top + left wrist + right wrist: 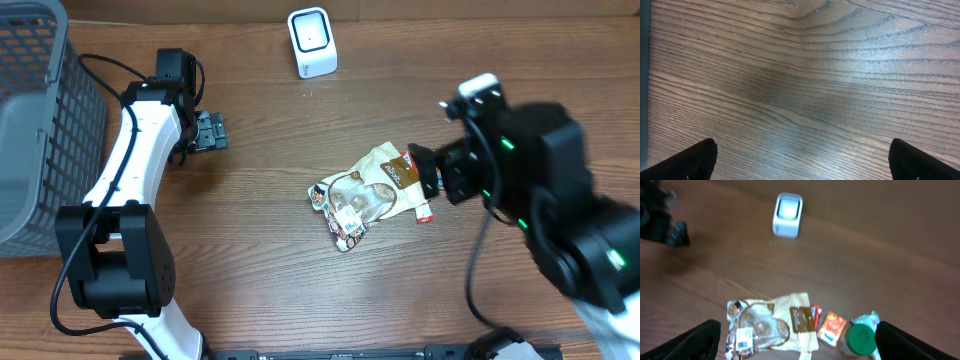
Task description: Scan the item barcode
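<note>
My left gripper (208, 131) and right gripper (428, 172) both gape empty, the right high above the table with the crinkled beige plastic snack packet (370, 193)

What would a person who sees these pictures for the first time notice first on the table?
First comes the crumpled beige and clear plastic snack bag, lying in the middle of the brown wooden table, with the open right gripper high above the table. Next come the small white box-shaped scanner, standing at the far edge, and the grey mesh basket at the left side.
</note>
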Robot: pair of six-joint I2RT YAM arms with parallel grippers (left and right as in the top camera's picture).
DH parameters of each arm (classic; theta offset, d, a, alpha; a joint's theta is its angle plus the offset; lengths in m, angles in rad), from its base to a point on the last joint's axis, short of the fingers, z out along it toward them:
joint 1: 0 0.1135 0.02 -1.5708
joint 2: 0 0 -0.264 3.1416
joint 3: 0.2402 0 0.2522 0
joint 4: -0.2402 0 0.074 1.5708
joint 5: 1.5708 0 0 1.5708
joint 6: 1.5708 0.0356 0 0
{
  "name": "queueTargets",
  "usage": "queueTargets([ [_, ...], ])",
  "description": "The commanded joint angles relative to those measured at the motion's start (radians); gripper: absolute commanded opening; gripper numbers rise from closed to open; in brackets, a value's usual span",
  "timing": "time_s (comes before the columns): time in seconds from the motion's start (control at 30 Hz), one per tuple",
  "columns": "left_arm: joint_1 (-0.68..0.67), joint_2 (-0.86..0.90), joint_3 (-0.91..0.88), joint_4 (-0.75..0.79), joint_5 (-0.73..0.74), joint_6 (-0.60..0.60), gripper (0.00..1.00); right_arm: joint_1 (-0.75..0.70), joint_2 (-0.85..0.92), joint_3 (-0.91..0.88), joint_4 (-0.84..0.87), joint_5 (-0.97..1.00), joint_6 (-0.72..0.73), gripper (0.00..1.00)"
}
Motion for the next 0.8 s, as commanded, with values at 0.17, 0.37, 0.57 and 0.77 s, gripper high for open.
queueTargets([
  [0.17, -0.002, 0.005, 0.014, -0.002, -0.009, 0.012, 0.99, -0.029, -0.322, -0.181, 0.165, 0.013, -0.077, 1.00],
  [0.37, -0.003, 0.005, 0.014, -0.002, -0.009, 0.012, 1.00, -0.103, -0.612, -0.533, 0.460, -0.099, -0.074, 1.00],
  [0.57, -0.002, 0.005, 0.014, -0.002, -0.009, 0.012, 1.00, -0.260, -0.880, -0.855, 0.691, -0.193, 0.047, 1.00],
  [0.77, -0.002, 0.005, 0.014, -0.002, -0.009, 0.012, 1.00, -0.307, -1.022, -1.103, 0.974, -0.188, 0.076, 1.00],
])
